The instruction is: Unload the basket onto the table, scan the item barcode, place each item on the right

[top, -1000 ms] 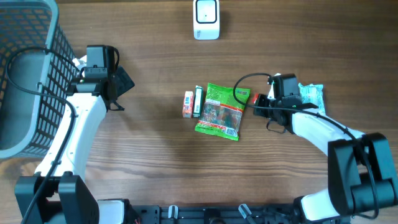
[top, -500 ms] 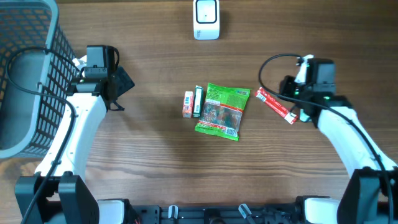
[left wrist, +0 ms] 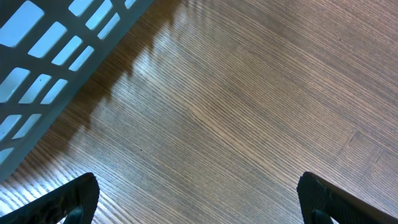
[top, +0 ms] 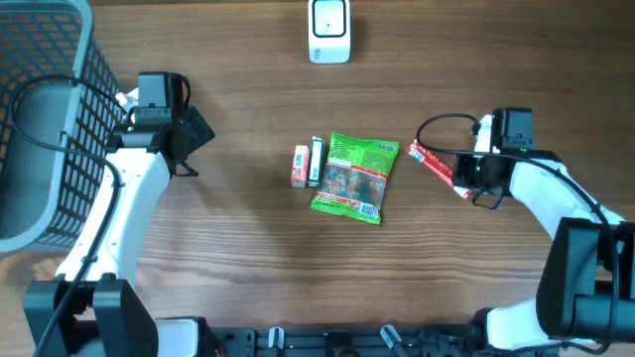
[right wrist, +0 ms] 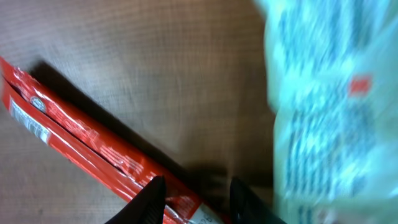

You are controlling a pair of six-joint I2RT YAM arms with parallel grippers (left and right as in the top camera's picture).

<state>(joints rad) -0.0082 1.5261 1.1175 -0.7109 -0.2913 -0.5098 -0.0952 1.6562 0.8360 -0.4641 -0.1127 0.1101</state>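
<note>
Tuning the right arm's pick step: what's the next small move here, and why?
Probably keep opening the right gripper over the red packet. The packet lies flat, unlifted, and its near end appears to sit between the parted fingers. The scanner stands far off, so it needs a grip first.

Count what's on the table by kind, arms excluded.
Small boxes: 2
Green snack bag: 1
Red stick pack: 1
Pale printed packet, right wrist view only: 1
Scanner: 1
Basket: 1
Total: 7
</note>
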